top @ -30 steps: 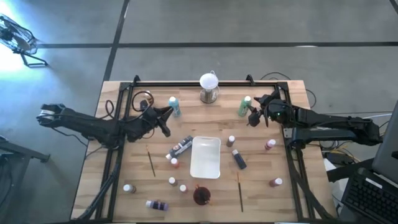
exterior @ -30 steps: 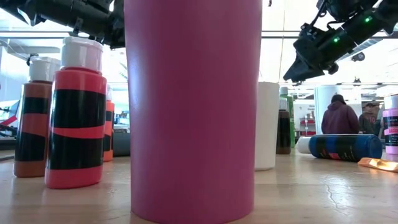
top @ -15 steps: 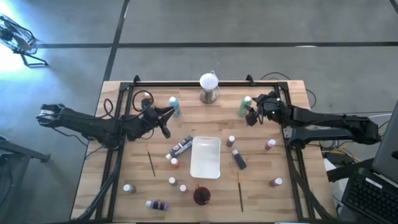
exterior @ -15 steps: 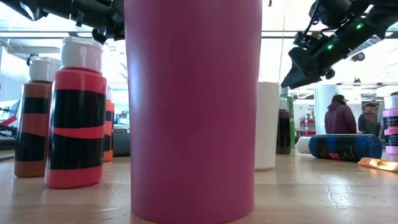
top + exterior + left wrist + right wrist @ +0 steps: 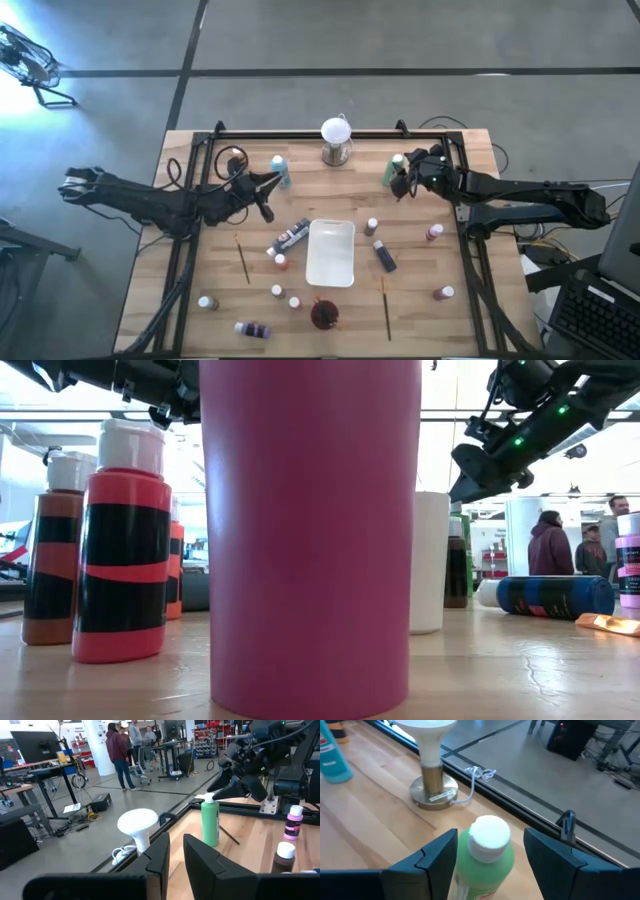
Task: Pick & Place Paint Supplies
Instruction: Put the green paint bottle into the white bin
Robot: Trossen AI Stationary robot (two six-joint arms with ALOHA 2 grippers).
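My right gripper (image 5: 401,180) (image 5: 491,851) is open, and its fingers stand on either side of an upright green paint bottle (image 5: 396,167) (image 5: 490,842) with a white cap, near the far right of the table. No touch shows. My left gripper (image 5: 270,183) (image 5: 176,852) hovers beside an upright teal bottle (image 5: 279,168), open by a narrow gap and empty. Other small bottles (image 5: 385,255) stand or lie around the white tray (image 5: 332,275). Two thin brushes (image 5: 242,258) (image 5: 387,305) lie flat on the wood.
A white globe on a metal base (image 5: 336,140) (image 5: 434,785) stands at the far edge between both grippers. The dark red cup (image 5: 324,314) sits at the near edge. A black frame rail (image 5: 300,133) borders the table. People stand in the room beyond.
My right gripper has moved toward the table's left and slightly toward its far edge, closing in on the green bottle until its fingers straddle it. The bottle has stayed upright and in place.
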